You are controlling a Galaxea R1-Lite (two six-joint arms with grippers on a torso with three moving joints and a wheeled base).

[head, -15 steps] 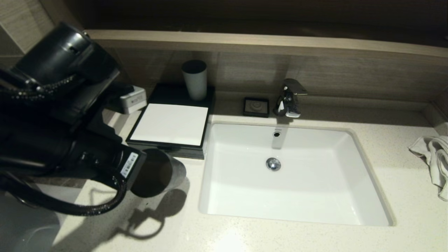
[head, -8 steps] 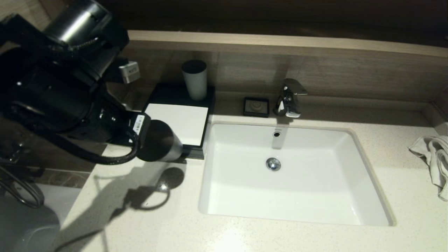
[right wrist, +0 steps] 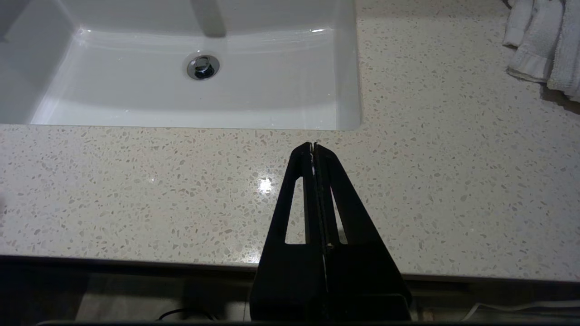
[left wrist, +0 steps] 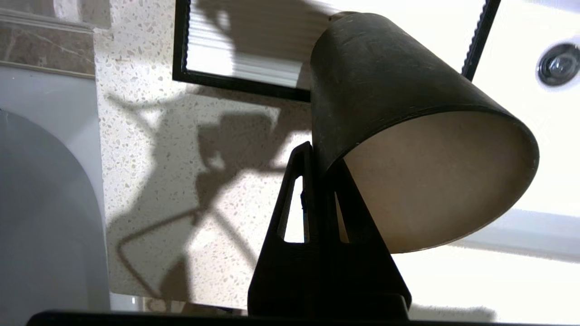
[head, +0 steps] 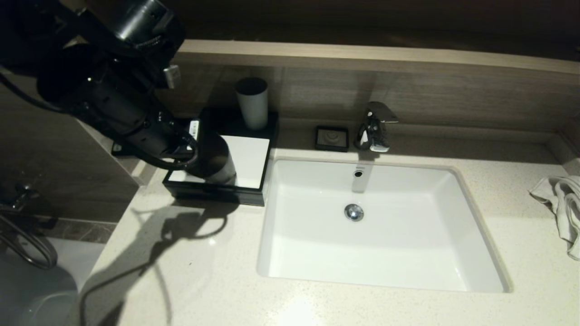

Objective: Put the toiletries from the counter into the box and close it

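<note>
Above the box (head: pixel 253 156), its white panel half hidden, left end effector (left wrist: pixel 312 156) pinching the black cup's (left wrist: pixel 385 90) wall; right end effector (right wrist: pixel 313 149) pressed together.

Glossy speckled stone counter (head: pixel 408 308); smooth glazed white sink (head: pixel 385 253); shiny chrome faucet (head: pixel 375 127); matt black cup (left wrist: pixel 408 113); soft white terry towel (head: pixel 562 208).

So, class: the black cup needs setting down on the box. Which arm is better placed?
Left. The left gripper is shut on the black cup's rim and holds it above the box. The right gripper is parked, shut, by the counter's front edge.
</note>
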